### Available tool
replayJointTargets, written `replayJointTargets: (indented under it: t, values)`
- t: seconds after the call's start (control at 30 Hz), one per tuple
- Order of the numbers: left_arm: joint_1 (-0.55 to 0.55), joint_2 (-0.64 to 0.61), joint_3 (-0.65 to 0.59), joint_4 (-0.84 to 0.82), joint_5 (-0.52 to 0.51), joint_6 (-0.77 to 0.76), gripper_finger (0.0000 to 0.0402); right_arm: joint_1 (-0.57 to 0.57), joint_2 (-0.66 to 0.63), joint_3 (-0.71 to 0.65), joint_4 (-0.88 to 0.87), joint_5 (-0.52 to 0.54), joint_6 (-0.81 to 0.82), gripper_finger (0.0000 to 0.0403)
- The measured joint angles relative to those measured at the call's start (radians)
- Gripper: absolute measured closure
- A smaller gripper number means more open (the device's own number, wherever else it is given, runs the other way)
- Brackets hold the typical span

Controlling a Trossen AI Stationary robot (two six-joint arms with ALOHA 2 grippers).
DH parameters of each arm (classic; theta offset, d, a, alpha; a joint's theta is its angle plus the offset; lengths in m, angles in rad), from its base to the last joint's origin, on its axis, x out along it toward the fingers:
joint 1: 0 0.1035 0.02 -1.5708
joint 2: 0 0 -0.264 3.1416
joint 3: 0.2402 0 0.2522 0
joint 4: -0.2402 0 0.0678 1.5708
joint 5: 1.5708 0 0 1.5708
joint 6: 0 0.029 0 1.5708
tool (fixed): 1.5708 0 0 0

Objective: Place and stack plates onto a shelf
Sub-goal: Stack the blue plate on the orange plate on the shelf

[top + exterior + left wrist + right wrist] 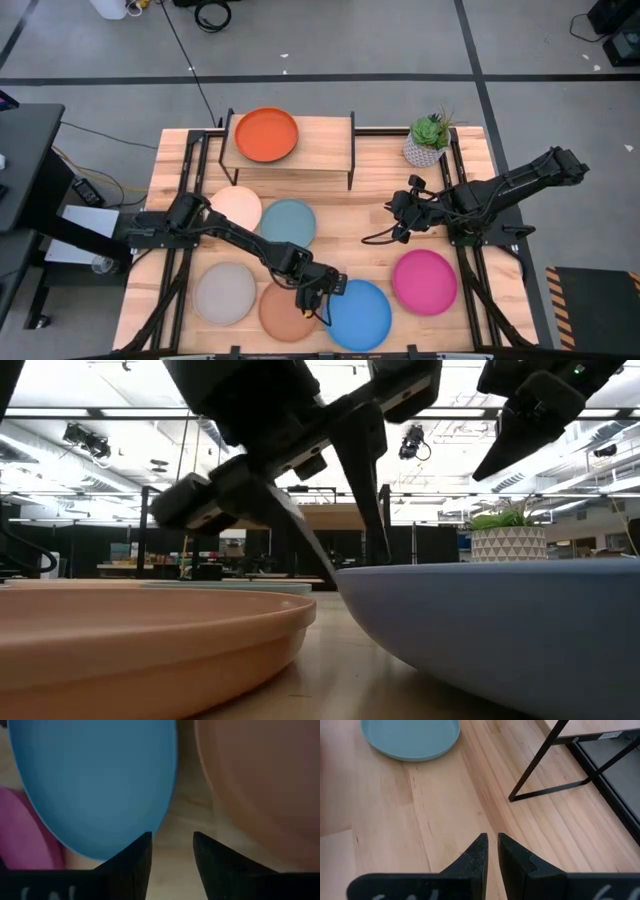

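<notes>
On the slatted wooden counter (pixel 380 180), the left gripper (pixel 322 297), fingers spread, probably straddles the round matte bright blue plate (pixel 362 318) rim at nine o'clock; closing could nudge the neighbouring terracotta plate (pixel 280 315). The right gripper (pixel 400 212) waits, fingers nearly together.

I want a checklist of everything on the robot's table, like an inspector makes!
Surface: slatted wooden table, bare in the middle.
Job's things: orange plate on the shelf. On the table: cream plate, light blue plate, grey plate, terracotta plate, bright blue plate, magenta plate. No plates stacked.
Clutter: potted plant at the far right corner.
Grippers: left gripper open, low between the terracotta and bright blue plates, holding nothing. Right gripper nearly shut, empty, above bare table.
Cables: black cable across the floor to the table.
Surroundings: grey floor, dark desk at left.
</notes>
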Motion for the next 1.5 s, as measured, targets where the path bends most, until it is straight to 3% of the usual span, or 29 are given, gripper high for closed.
replayJointTargets:
  t: [0.5,0.67,1.0,1.23,1.5]
  values:
    - [0.018,0.027,0.001,0.042,0.009,0.278,0.0255,0.000,0.000,0.000,0.004,-0.001,-0.003,0.0354]
    - [0.018,0.029,0.001,0.056,0.004,0.277,0.0255,0.000,0.000,0.000,0.004,-0.001,-0.003,0.0354]
    - [-0.019,0.027,0.001,0.067,-0.104,0.281,0.0256,0.000,0.000,0.000,0.004,-0.006,-0.003,0.0353]
    - [-0.043,0.027,0.001,0.052,-0.152,0.412,0.0256,0.000,0.000,0.000,0.023,-0.019,-0.005,0.0353]
    - [-0.042,0.027,0.001,0.051,-0.111,0.569,0.0256,0.000,0.000,0.000,0.023,-0.019,-0.009,0.0353]
